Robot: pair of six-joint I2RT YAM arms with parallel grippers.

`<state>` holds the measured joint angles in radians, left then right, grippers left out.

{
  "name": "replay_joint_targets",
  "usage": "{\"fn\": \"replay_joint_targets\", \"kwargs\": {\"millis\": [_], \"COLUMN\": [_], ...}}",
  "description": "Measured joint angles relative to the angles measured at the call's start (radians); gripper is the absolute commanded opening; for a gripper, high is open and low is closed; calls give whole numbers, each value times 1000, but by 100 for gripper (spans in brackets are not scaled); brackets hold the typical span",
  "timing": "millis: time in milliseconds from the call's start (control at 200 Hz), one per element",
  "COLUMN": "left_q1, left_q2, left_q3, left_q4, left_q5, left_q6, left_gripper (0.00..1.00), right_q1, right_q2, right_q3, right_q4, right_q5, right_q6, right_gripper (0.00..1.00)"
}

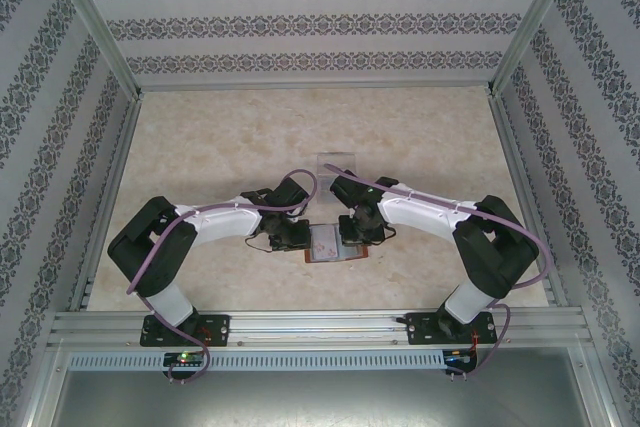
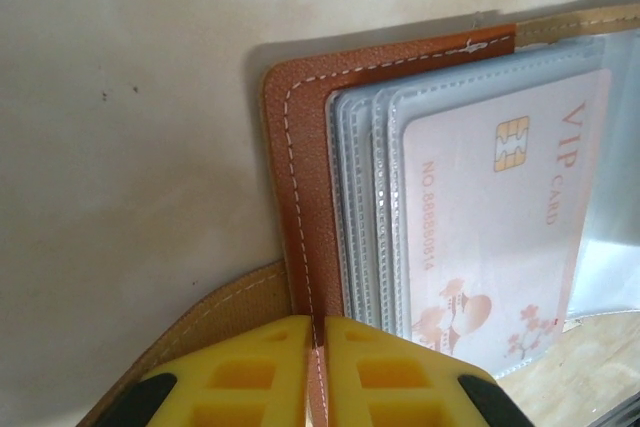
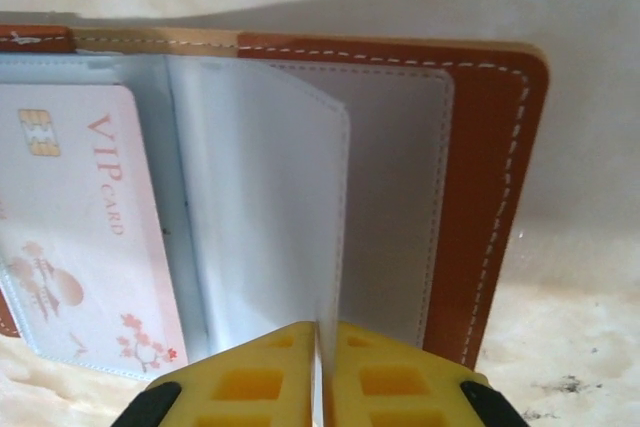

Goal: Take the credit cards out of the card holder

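Top external: card holder [image 1: 328,245] lies open on the bench, mid-width, nearer the near edge, between both grippers. Left gripper [image 2: 315,372] is clamped on the holder's brown cover edge. The right gripper [image 3: 318,372] is pinched on a clear sleeve [image 3: 270,197], not on the VIP card [image 3: 80,217], which sits in the neighbouring pocket.

Risk: a pull from the right lifts or tears the sleeve and leaves the card seated. The thin cover could also slip from the left jaws, so the whole holder drags.

Left wrist shows several stacked sleeve edges and the card's number. Right wrist shows the pinched leaf looks empty. Overhead gives placement on the bench instead.
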<state>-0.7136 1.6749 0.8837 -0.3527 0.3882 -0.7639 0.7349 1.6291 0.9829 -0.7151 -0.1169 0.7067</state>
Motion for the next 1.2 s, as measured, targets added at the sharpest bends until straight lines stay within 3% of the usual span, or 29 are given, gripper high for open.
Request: {"fn": "replay_joint_targets", "kwargs": {"millis": [420,909,1199], "left_q1": [0,0,-13], "left_q2": [0,0,1], "left_q3": [4,48,79], "left_q4": [-3,-36,-44], "left_q5": [1,0,0], "left_q6": [0,4,8], "left_gripper": [14,15,25], "right_q1": [0,-13,-13], "right_q2": [-10,-63,-89], "right_q3": [-4,-6,-6], "right_q4": [-42,-70,-58], "right_q5": [54,76,53], "right_q6": [-7,-7,-6], "right_gripper": [28,28,27]}}
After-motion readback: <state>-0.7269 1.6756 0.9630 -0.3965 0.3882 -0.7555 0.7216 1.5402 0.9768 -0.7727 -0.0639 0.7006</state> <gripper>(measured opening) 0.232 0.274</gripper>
